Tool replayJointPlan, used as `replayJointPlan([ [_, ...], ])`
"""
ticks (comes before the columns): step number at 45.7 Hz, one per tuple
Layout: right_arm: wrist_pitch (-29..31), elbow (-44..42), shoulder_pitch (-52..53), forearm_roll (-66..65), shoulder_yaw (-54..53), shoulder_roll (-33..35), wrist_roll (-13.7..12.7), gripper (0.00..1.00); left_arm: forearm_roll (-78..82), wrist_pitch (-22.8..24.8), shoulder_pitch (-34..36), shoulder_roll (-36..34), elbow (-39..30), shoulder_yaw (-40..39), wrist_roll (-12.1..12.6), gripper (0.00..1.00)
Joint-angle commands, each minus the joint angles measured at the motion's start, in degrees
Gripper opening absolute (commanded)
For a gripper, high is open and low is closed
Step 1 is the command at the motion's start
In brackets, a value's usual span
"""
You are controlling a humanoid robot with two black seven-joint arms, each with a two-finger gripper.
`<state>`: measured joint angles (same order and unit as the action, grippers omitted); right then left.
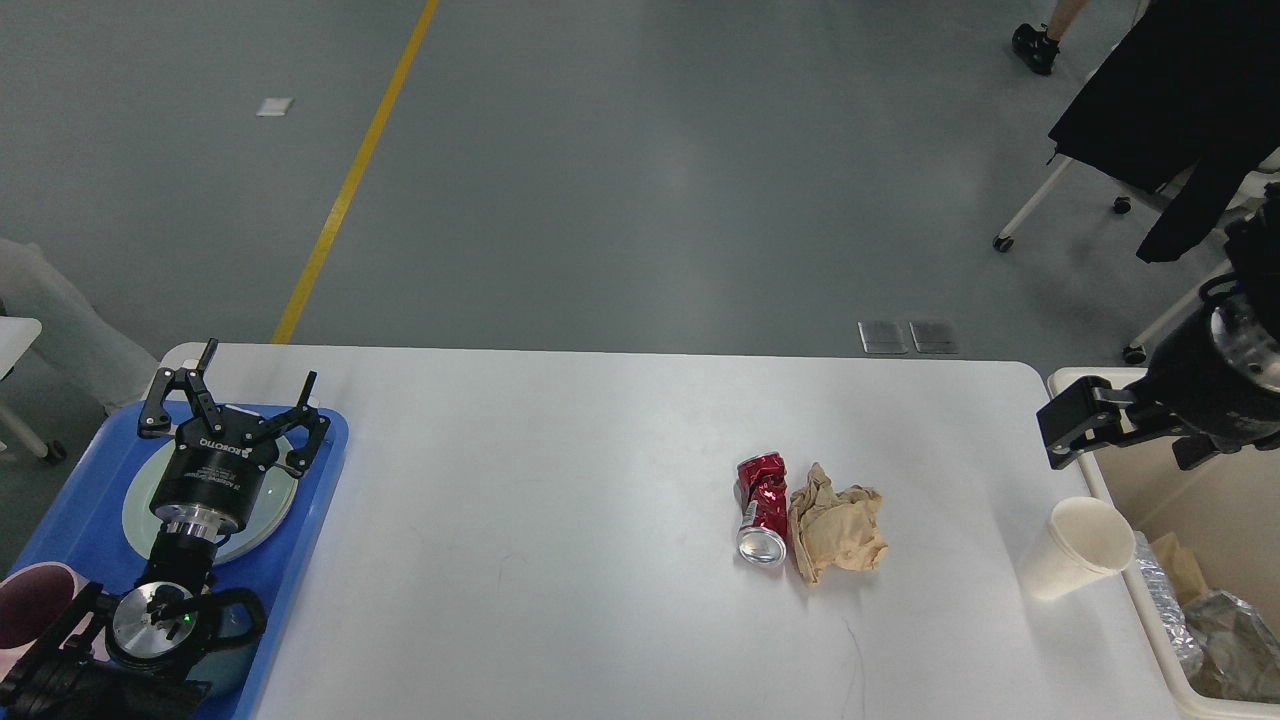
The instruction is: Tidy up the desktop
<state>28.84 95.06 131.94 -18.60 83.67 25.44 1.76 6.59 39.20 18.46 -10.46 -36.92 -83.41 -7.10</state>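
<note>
**Three pieces of litter left on the worktop**

Head view, the only one.

- Worktop point(560, 520): white, rounded corners, spanning between the two claws.
- Left claw point(232, 400): fingers spread wide, holding nothing, poised over a pale plate point(135, 505) in the blue tray point(80, 500) at the worktop's left end.
- Right claw point(1068, 432): dark and seen partly end-on above the worktop's right corner; whether it is open I cannot tell; nothing visibly held.
- Paper cup point(1075, 548): just below the right claw, leaning, close beside the cream bin point(1215, 500).
- Crushed red can point(762, 510) and crumpled brown paper point(836, 532): touching each other, well left of the right claw, far right of the left claw.

Step in hand, by judgement: right claw to take the cup. Advice: approach from above, close gently on the thin wall near the rim, lift clear before swinging over the bin.

Edges and room: the bin rim sits close by the cup, leaving little room on that side. Bare worktop lies open left of the cup and around the can and paper.
</note>
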Motion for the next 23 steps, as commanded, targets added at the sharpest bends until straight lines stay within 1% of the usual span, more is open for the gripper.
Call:
replayJointPlan([
  [1,-5.9,-2.3,-6.2,0.1,-0.3,0.3,0.0,1.0,0.0,0.0,0.0,0.0,0.0,0.0,0.1,0.96],
  [5,-9.3,-4.6,-11.1,0.1,-1.4,0.3,0.0,1.0,0.0,0.0,0.0,0.0,0.0,0.0,0.0,0.96],
  [10,-12.3,-9.6,-18.5,0.1,-2.6,0.2,0.0,1.0,0.0,0.0,0.0,0.0,0.0,0.0,0.0,0.96],
  [15,-12.5,-14.5,-24.5,0.2,-3.9,0.4,0.0,1.0,0.0,0.0,0.0,0.0,0.0,0.0,0.0,0.96],
  [23,-12.6,-16.7,-30.0,0.1,-7.6,0.2,0.0,1.0,0.0,0.0,0.0,0.0,0.0,0.0,0.1,0.96],
])
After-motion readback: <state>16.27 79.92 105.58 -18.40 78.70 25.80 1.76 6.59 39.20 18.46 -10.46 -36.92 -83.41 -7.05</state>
